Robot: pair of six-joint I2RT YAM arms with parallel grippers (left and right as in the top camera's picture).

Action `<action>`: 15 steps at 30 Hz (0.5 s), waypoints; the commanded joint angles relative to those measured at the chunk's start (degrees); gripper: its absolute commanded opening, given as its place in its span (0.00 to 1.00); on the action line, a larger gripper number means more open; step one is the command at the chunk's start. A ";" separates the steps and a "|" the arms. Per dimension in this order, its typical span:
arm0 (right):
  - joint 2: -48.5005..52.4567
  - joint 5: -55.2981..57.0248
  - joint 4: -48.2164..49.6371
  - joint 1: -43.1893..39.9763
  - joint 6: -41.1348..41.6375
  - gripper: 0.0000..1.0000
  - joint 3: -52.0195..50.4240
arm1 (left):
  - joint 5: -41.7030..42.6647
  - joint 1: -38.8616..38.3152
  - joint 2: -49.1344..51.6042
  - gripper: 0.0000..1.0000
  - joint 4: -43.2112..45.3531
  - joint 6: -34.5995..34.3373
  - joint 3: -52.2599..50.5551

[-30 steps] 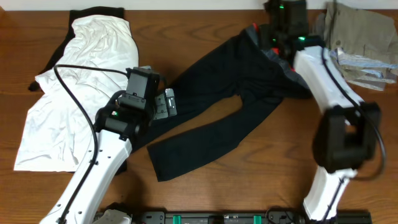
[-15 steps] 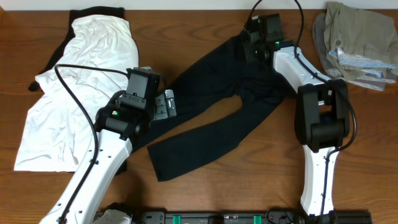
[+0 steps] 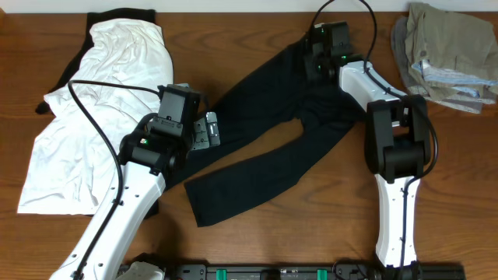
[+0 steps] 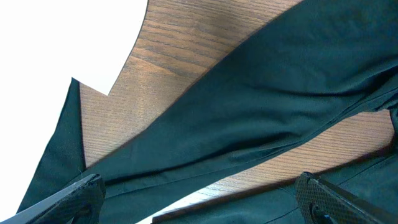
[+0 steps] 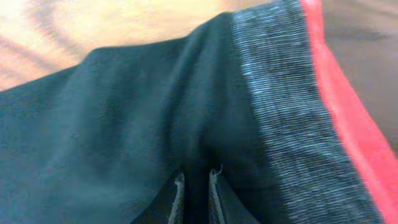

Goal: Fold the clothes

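Bunching between right jaws: black pants (image 5: 112, 124)

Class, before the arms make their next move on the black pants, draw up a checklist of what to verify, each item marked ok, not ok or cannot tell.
1. The right gripper pinches the black pants beside the grey waistband: ok.
2. The left gripper is open, empty, above the pants: ok.
3. The pant legs lie together: not ok, they splay apart.
4. The white garment is clear of the pants: cannot tell, the left arm hides it.
5. The khaki garments lie apart from the pants: ok.
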 commanded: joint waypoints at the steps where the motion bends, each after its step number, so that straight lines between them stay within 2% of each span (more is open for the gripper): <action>1: 1.75 5.01 1.79 -2.82 1.99 0.14 0.11 | -0.68 0.31 1.38 0.99 -0.20 0.44 -0.42; 9: 1.79 6.14 7.65 -9.11 3.50 0.17 0.11 | -0.48 0.28 7.19 0.98 0.09 -0.79 -0.66; 15: 1.77 4.92 10.23 -13.18 4.33 0.23 0.63 | -0.48 0.31 13.81 0.98 2.64 -0.76 -0.66</action>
